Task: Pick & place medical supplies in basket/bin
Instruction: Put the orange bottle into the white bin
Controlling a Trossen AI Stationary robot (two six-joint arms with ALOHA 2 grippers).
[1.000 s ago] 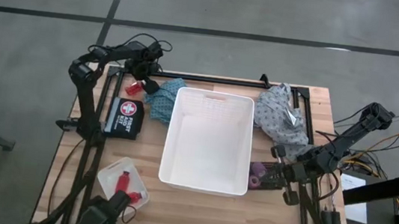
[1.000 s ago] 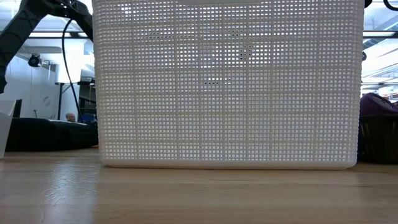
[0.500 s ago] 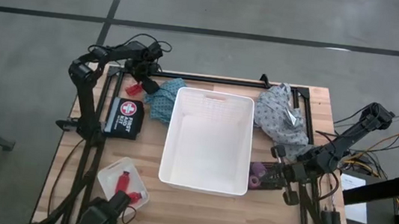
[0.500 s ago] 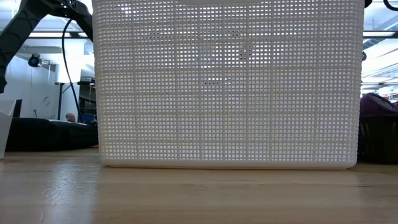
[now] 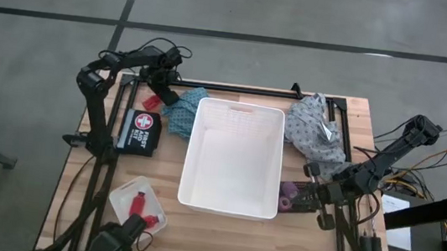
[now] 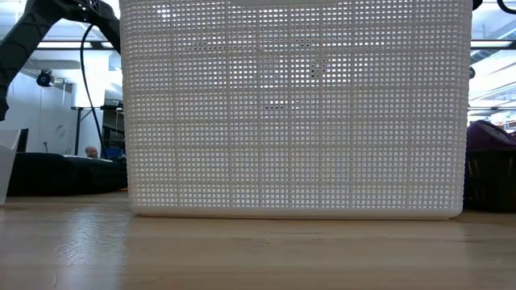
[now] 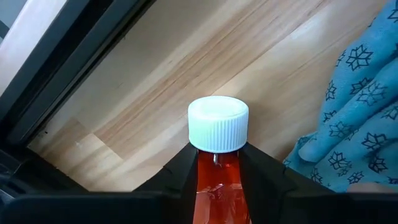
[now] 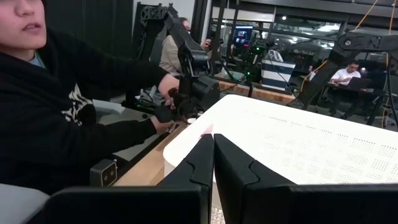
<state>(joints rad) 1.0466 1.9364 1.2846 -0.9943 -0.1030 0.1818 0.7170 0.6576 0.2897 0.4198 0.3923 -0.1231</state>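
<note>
At the table's far left corner my left gripper (image 5: 156,94) points down, shut on a small red bottle (image 7: 217,186) with a white cap (image 7: 217,123). A teal patterned cloth (image 5: 178,114) lies bunched right beside it. The large white basket (image 5: 229,195) stands mid-table. A grey patterned cloth (image 5: 314,127) lies at its far right, and purple rolls (image 5: 288,192) sit on the table at its right. My right gripper (image 8: 213,155) is shut and level at the right side (image 5: 313,169), holding nothing. My left gripper pinches the bottle's red body just below the cap (image 7: 217,165) between its two fingers (image 7: 180,177), which come from above and point down. The cap sticks out past the fingertips. The bottle is low over the wooden top; whether it still rests there I cannot tell.
A black first-aid pouch (image 5: 139,130) lies near the left edge. A small translucent tray (image 5: 121,192) at the near left holds another red bottle (image 5: 141,204). A black frame rail (image 5: 236,88) runs along the far edge. A person in a dark top (image 8: 56,118) sits at the table's near side.
</note>
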